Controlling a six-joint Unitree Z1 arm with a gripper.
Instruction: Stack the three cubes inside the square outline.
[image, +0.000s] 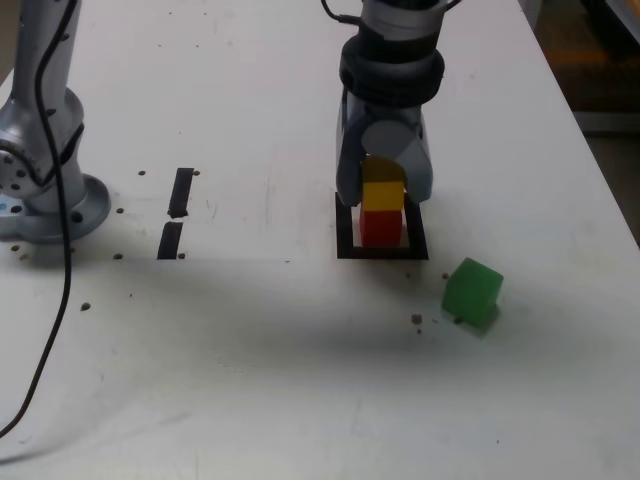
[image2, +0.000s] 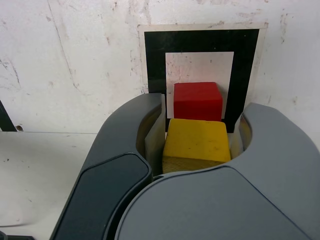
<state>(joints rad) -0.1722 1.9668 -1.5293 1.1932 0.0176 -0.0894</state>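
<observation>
My gripper is shut on the yellow cube, which sits between the jaws in the wrist view. Directly under it stands the red cube, inside the square outline. The yellow cube lies on or just above the red one; I cannot tell whether they touch. The green cube lies tilted on the white table, outside the outline, toward the exterior view's lower right. It does not show in the wrist view.
Two short black strips lie at the exterior view's left of the outline. A grey arm base with a black cable stands at the far left. The table edge runs along the right.
</observation>
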